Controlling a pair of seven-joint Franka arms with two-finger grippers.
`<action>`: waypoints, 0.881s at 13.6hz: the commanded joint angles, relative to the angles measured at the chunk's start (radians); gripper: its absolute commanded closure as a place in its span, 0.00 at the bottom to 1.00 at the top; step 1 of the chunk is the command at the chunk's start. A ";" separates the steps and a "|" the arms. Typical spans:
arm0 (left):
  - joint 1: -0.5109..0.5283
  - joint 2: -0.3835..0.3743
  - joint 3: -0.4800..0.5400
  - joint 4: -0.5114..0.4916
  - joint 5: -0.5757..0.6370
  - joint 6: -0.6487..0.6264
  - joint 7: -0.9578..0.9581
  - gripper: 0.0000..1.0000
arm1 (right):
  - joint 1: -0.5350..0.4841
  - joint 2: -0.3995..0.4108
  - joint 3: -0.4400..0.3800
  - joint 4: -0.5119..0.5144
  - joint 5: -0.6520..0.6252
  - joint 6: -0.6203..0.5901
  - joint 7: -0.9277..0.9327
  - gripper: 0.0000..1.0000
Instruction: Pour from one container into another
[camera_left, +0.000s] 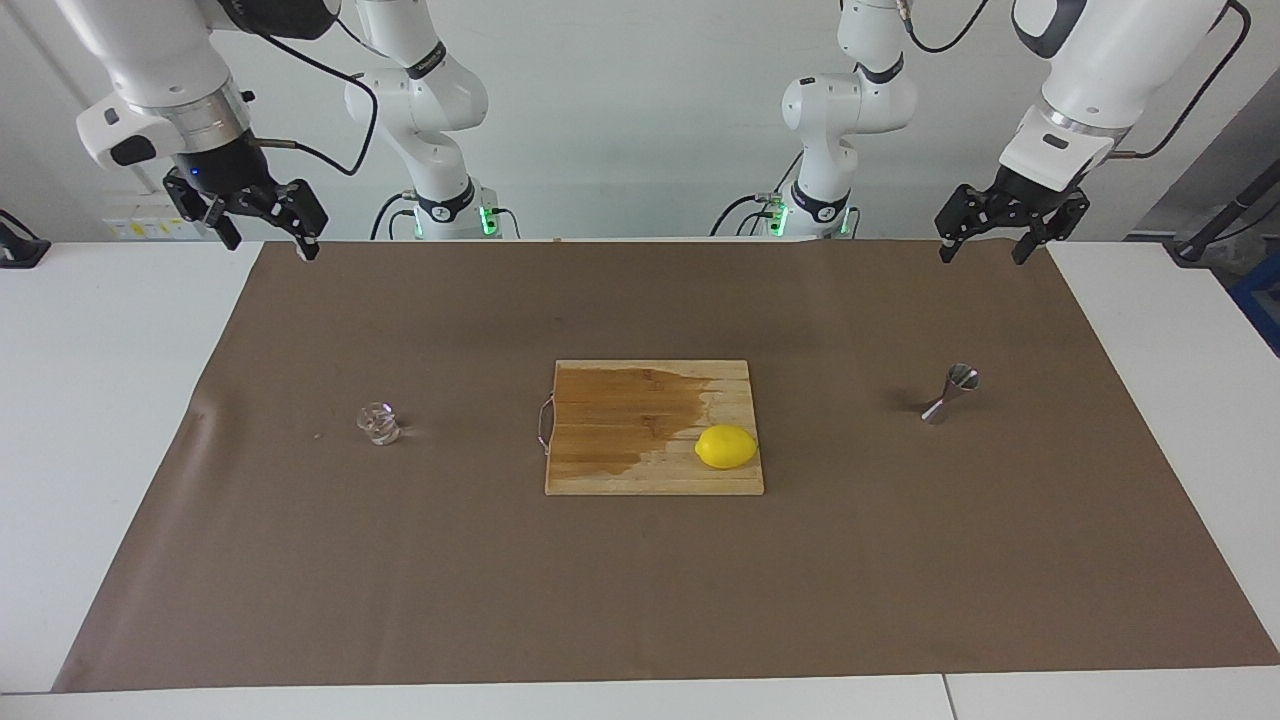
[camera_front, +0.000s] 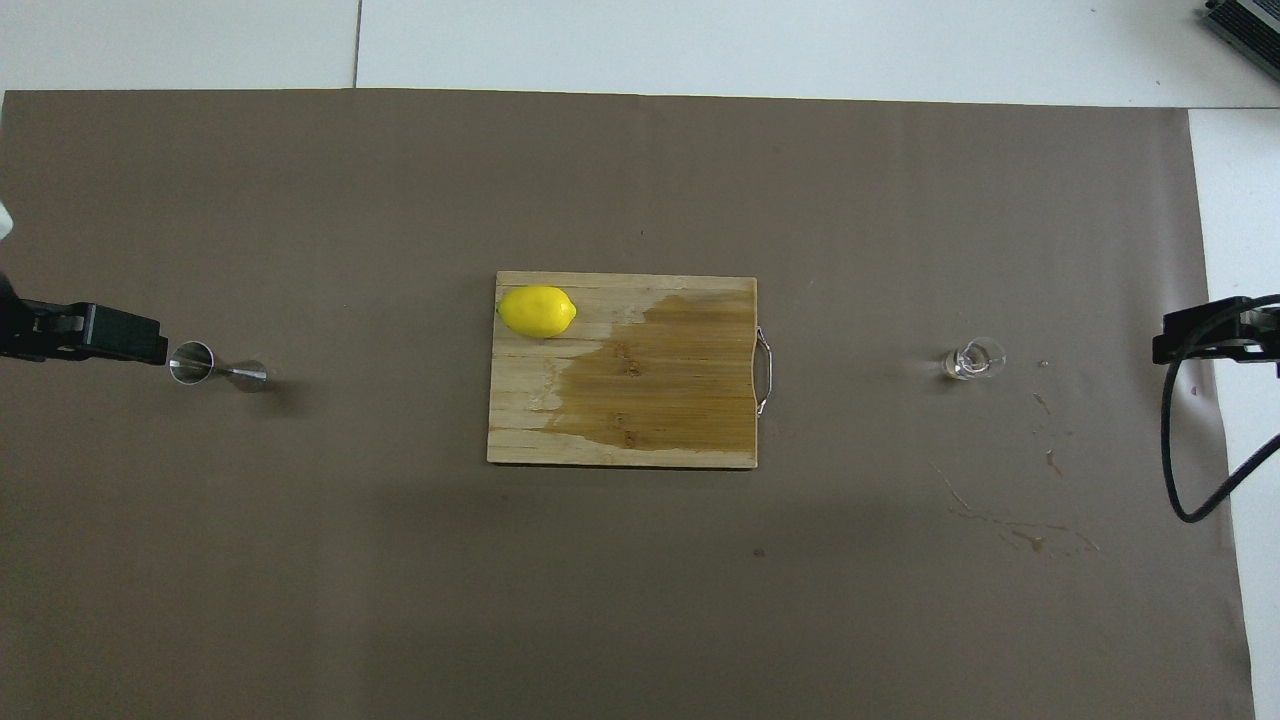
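Jaws of left gripper (camera_left: 979, 247) and right gripper (camera_left: 270, 237) wide apart, empty.

You see the yellow lemon (camera_left: 726, 447) on the wooden cutting board (camera_left: 640, 470) at frame centre, the clear faceted glass cup (camera_left: 378, 423) mid-left, the steel hourglass jigger (camera_left: 951, 394) mid-right.

Matt brown paper sheet (camera_left: 640, 590) under wooden board (camera_left: 600, 470), part darkened, wire handle (camera_left: 545, 425). On board: glossy lemon (camera_left: 726, 447). Clear faceted glass cup (camera_left: 379, 423). Polished steel jigger (camera_left: 951, 394).
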 joint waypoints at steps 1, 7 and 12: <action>-0.013 -0.019 0.010 -0.016 0.017 0.018 0.007 0.00 | -0.020 0.001 0.017 0.004 0.031 -0.004 0.010 0.00; -0.003 -0.020 0.011 -0.019 0.000 -0.035 0.015 0.00 | -0.006 0.002 0.015 0.004 0.011 0.001 -0.002 0.00; 0.074 -0.036 0.024 -0.048 -0.047 -0.058 0.018 0.00 | 0.025 0.005 -0.007 0.006 0.005 0.005 0.000 0.00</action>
